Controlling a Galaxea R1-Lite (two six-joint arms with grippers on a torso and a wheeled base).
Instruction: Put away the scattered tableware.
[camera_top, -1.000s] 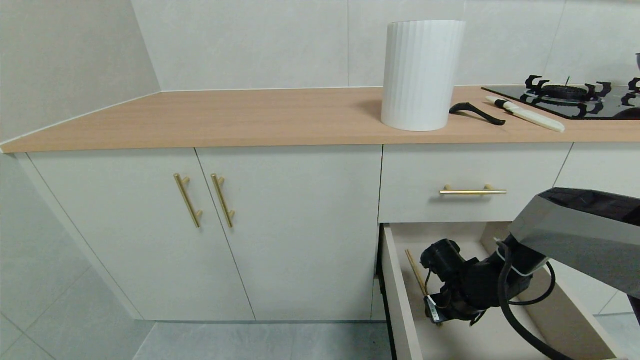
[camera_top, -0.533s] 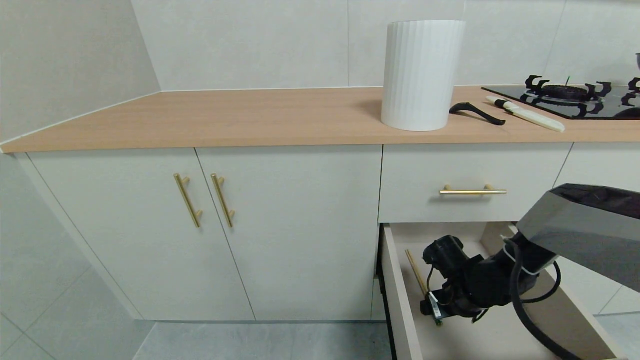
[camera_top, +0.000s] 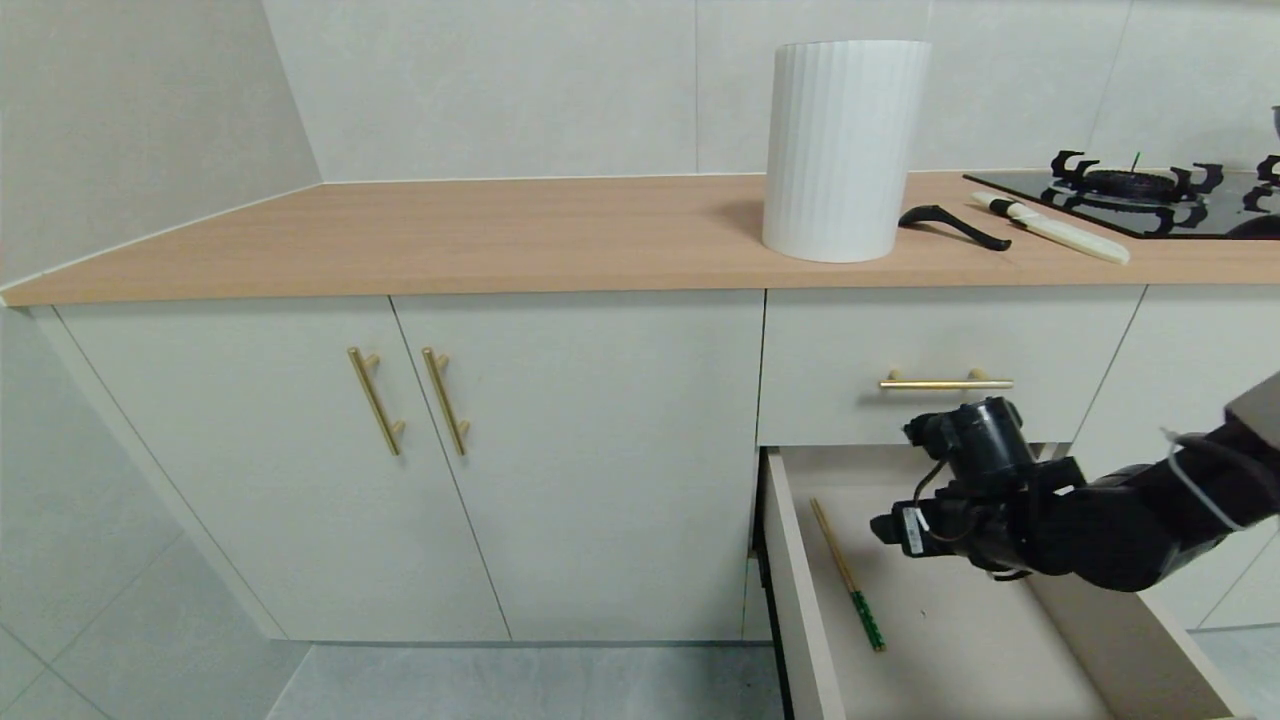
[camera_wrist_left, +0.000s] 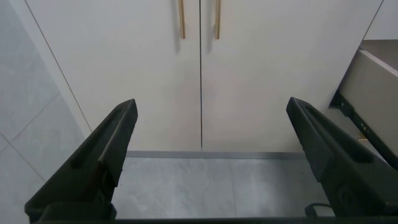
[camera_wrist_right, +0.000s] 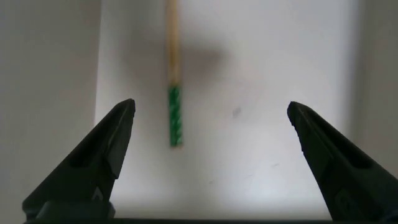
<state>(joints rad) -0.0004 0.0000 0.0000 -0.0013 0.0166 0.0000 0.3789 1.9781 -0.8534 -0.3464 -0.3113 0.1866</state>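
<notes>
Currently right gripper (camera_wrist_right: 208, 111) spread wide, empty, over open drawer (camera_top: 793, 580) holding green-tipped chopsticks (camera_top: 846, 576) — risk: rising toward knife (camera_top: 1052, 229), arm may clip brass handle (camera_top: 946, 382) or jolt drawer.

Straight beyond the left fingers (camera_wrist_left: 106, 155), a pair of pale cabinet doors (camera_wrist_left: 261, 74) with slim brass handles (camera_wrist_left: 181, 18); at the doors' foot, grey floor tiles (camera_wrist_left: 186, 186). Under the right fingers (camera_wrist_right: 106, 149), the bare beige bottom of an open drawer (camera_wrist_right: 280, 93); beyond and just above them, a shut drawer front (camera_top: 850, 350) with a brass bar (camera_top: 946, 382). Higher still, a wooden countertop (camera_top: 450, 235), a black hob (camera_top: 1130, 195) at the end on the right fingers' side, pale tiled walls (camera_top: 480, 90) behind. Soft, even light throughout.
</notes>
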